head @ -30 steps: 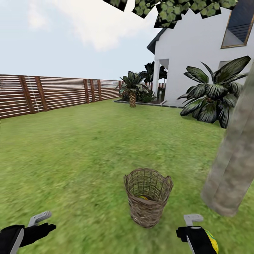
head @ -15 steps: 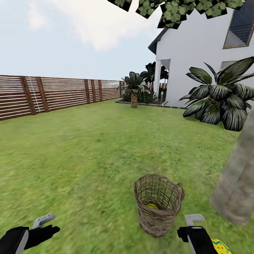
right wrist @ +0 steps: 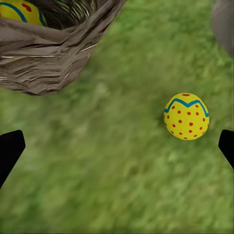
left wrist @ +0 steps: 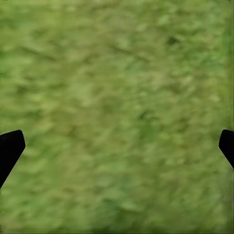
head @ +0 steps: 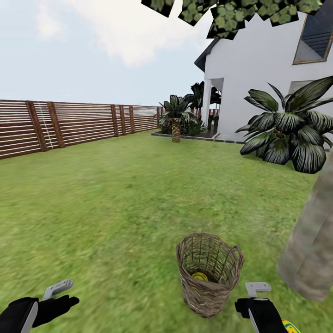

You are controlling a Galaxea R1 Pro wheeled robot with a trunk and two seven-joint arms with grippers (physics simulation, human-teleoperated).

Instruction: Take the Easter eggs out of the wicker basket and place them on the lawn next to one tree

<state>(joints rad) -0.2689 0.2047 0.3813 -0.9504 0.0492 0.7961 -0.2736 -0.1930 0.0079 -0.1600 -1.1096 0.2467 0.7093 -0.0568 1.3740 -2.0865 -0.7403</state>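
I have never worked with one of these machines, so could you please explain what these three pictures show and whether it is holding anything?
It is a simulated wheeled robot with two arms. The wide picture comes from its head camera: lawn, a wicker basket with an egg inside, and a tree trunk. The others come from cameras at each wrist. The left pincer is open over bare grass. The right pincer is open too, above an egg on the grass beside the basket. Nothing is held.
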